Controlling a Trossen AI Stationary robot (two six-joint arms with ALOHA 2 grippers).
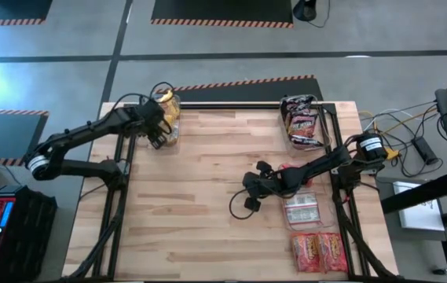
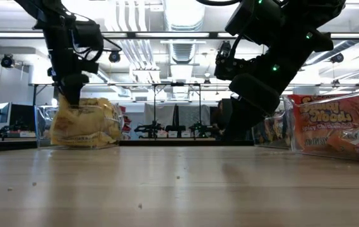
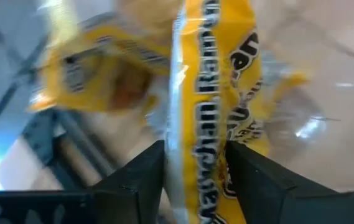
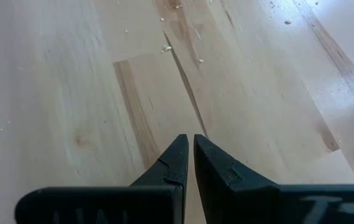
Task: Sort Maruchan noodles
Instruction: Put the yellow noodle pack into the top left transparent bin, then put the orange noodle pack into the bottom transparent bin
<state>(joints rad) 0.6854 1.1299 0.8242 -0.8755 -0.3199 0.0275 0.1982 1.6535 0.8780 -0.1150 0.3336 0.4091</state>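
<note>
Your pale wooden butcher-block worktop carries everything here. At its far left corner stands a clear plastic bin with yellow crinkly Maruchan ramen packets inside; a second clear bin at the far right holds dark maroon packets. Along the right edge you see loose red-orange packets and one pale packet lying flat. Your left end effector is at the yellow bin, its fingers either side of an upright yellow packet, touching it. Your right end effector hovers over bare wood mid-worktop, pinched together, holding nothing.
</note>
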